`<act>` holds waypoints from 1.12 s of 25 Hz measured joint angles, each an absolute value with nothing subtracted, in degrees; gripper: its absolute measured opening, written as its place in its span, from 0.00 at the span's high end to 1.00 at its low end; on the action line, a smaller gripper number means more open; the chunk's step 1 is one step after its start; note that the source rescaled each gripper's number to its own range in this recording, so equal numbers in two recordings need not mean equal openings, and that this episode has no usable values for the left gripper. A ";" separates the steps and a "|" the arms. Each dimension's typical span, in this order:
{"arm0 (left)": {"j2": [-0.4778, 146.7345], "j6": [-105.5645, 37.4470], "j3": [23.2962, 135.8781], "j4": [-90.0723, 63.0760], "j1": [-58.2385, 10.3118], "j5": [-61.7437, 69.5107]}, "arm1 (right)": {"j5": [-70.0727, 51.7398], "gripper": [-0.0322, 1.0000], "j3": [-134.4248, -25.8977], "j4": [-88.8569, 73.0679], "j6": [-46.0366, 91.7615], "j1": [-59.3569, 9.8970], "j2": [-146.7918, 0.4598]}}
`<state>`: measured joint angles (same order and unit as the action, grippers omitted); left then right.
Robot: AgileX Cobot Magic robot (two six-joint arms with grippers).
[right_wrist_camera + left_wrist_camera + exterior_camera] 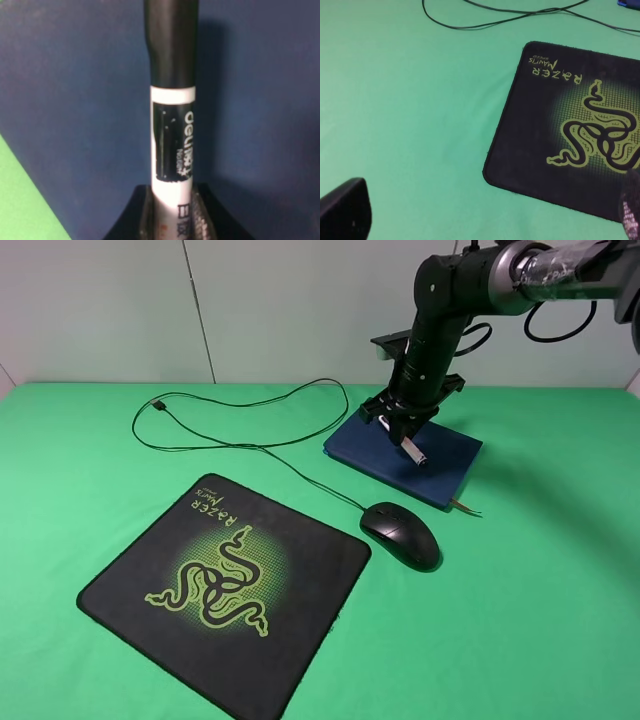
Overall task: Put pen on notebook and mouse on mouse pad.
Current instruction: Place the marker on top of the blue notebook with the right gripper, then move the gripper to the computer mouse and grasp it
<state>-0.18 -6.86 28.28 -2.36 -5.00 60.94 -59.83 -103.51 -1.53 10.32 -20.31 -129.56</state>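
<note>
My right gripper (405, 433) is shut on the white pen (412, 450), whose black cap points sideways over the dark blue notebook (445, 472). In the right wrist view the pen (172, 145) sticks out from between the fingers (142, 210) over the notebook cover (75, 100), casting a shadow on it; I cannot tell whether it touches. The black mouse (402, 534) lies on the green cloth between the notebook and the Razer mouse pad (225, 590). My left gripper (487, 207) is open above the pad's corner (545, 125) and is out of the exterior view.
The mouse cable (250, 445) loops across the cloth behind the pad and ends in a USB plug (156, 405). The cable (495, 20) also shows in the left wrist view. A ribbon bookmark (465, 507) trails from the notebook's near corner.
</note>
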 joint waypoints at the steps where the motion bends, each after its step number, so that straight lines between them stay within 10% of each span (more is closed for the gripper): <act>1: -0.18 -6.86 28.28 -2.36 -5.00 60.94 | -59.97 0.96 -103.51 -1.60 10.32 -20.31 -130.12; 11: -0.18 -6.86 28.28 -2.36 -5.00 60.94 | -60.02 0.94 -103.51 -1.43 10.32 -20.31 -131.21; 13: -0.18 -6.86 28.28 -2.36 -5.00 60.94 | -60.07 0.73 -103.51 -1.43 10.32 -20.31 -131.21; 15: -0.18 -6.86 28.28 -2.36 -5.00 60.94 | -60.12 0.28 -103.51 -1.43 10.32 -20.31 -131.21; 17: -0.18 -6.86 28.28 -2.36 -5.00 60.94 | -60.32 0.10 -103.51 -1.43 10.27 -20.31 -131.21; 28: -0.18 -6.86 28.28 -2.36 -5.00 60.94 | -60.64 0.00 -103.51 -1.34 10.17 -20.31 -131.21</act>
<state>-0.18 -6.86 28.28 -2.36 -5.00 60.94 -60.64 -103.51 -1.34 10.17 -20.31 -131.21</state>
